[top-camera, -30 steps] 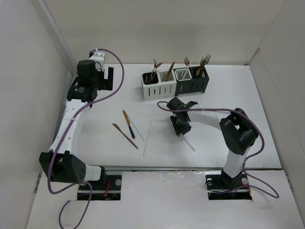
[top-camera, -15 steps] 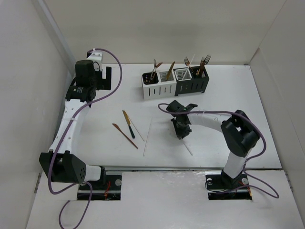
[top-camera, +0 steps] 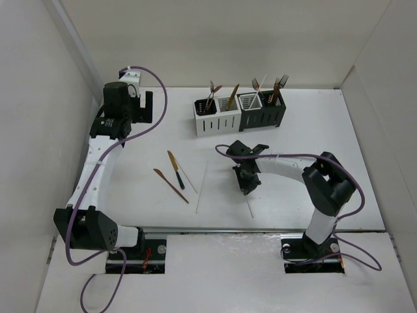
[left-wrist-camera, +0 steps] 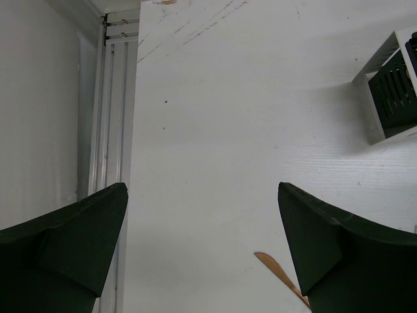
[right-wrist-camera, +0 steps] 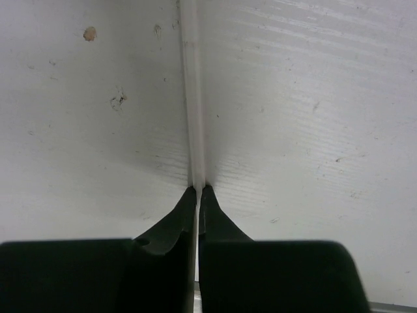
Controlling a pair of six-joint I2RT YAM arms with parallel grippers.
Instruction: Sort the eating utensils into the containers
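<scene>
The right gripper [right-wrist-camera: 197, 190] is pinching a white chopstick [right-wrist-camera: 192, 98]. In the right wrist view the two dark fingertips press against the stick's sides. The stick runs straight out ahead of them to the top edge of the frame, low along the table [right-wrist-camera: 313, 104]; it seems to rest on the surface, though the view does not settle that. From above, the chopstick shows only as a faint line leaving the fingertips toward the arm bases.

Well apart from this gripper, on the side toward the other arm, a second chopstick [top-camera: 202, 186] lies flat. Farther that way lie a gold knife [top-camera: 174, 169] with a dark handle and a copper knife [top-camera: 171, 185]. Beyond the gripper, toward the back of the table, stand the white containers [top-camera: 217, 120]. The black containers [top-camera: 262, 116] touch them, and utensils stand upright in both.

The left gripper [left-wrist-camera: 202, 254] is spread wide with nothing between its fingers. A copper-toned blade tip [left-wrist-camera: 277, 270] lies on the table just inside the finger at the view's right.
</scene>
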